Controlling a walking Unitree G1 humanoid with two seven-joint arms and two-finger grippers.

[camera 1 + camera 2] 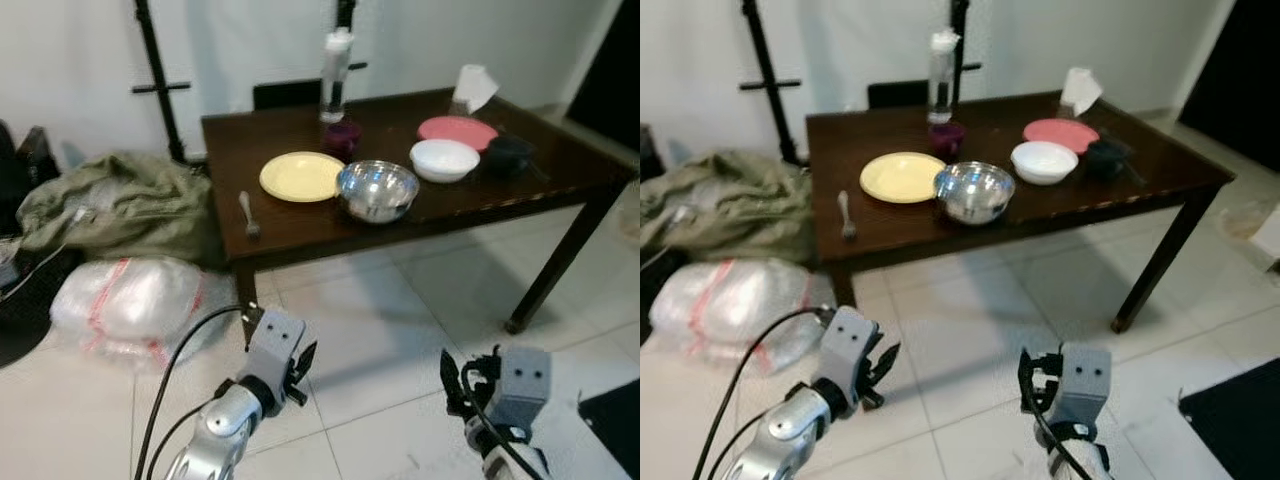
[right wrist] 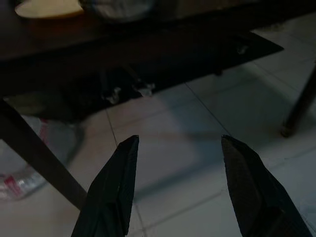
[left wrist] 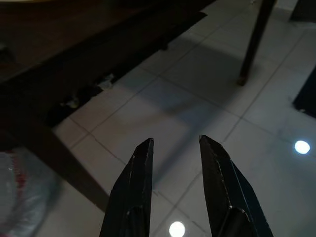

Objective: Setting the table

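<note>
Both grippers hang low over the tiled floor, short of the table (image 1: 300, 235): my left gripper (image 3: 175, 148) has its fingers parted a little with nothing between them, and my right gripper (image 2: 177, 145) is spread wider, also empty. What I have to lay out sits ahead and above them on the dark top. A fork (image 1: 249, 213) lies near the left front corner, its long axis running roughly away from me, tines at the near end as far as I can judge. Just beside it to the right is a yellow plate (image 1: 301, 176), then a steel bowl (image 1: 377, 189) touching or nearly touching the plate's edge, and further right a white bowl (image 1: 445, 159) with a pink plate (image 1: 457, 130) behind it. I'd say the fork and yellow plate fall to my left arm, the bowls to my right; either way I must close in and lift the arms first
</note>
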